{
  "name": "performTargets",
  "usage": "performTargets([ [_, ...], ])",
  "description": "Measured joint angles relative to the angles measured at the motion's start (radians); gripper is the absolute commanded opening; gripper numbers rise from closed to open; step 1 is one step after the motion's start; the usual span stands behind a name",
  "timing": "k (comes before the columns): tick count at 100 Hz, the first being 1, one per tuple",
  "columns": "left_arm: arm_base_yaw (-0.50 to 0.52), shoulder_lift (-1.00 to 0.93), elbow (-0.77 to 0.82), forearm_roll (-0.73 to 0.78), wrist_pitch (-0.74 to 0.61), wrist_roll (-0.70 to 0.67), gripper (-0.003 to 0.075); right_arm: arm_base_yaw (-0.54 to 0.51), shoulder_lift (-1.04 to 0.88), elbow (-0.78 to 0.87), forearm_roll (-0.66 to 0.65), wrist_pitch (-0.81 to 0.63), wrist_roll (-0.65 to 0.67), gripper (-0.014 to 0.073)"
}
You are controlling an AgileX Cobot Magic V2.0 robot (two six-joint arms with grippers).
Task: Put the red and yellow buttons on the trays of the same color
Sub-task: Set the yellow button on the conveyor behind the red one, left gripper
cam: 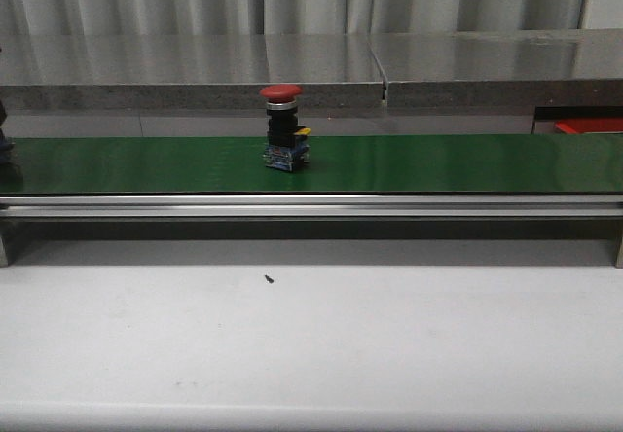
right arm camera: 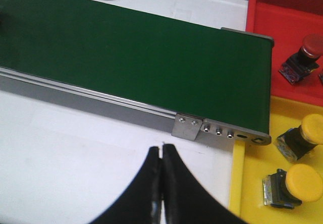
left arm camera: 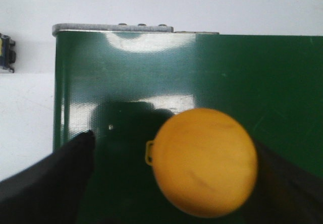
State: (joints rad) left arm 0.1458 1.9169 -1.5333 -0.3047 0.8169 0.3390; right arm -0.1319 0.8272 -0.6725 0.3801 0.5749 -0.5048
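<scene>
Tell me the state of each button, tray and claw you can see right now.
Red button: upright on the green belt, untouched.
Yellow button: on the belt, between the left claw fingers, grip unclear.
Right claw: shut, holding nothing.
Red tray: holds one red button, upright, and a second only partly in view.
Yellow tray: holds two yellow buttons, both upright.

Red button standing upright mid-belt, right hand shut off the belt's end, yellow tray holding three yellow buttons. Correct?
Not quite. The right wrist view shows two buttons on the yellow tray, not three: yellow buttons and. The red button is upright mid-belt, and the right hand is shut.
</scene>
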Motion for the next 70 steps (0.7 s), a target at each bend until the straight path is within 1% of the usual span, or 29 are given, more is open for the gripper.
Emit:
performTargets([
  [16,0.0,-0.021,0.004,-0.067,-0.004,0.055,0.0669,0.0,0.0,0.0,0.0,0.0,0.0,-0.0068],
  [49,0.0,-0.129,0.004,-0.246,0.002,0.176,0.0668,0.0,0.0,0.0,0.0,0.0,0.0,-0.0068],
  [60,0.0,-0.171,0.006,-0.304,0.002,0.241,0.065,0.0,0.0,0.0,0.0,0.0,0.0,-0.0068],
  [70,0.0,-0.23,0.032,-0.381,-0.033,0.308,0.0631,0.0,0.0,0.0,0.0,0.0,0.0,-0.0068],
])
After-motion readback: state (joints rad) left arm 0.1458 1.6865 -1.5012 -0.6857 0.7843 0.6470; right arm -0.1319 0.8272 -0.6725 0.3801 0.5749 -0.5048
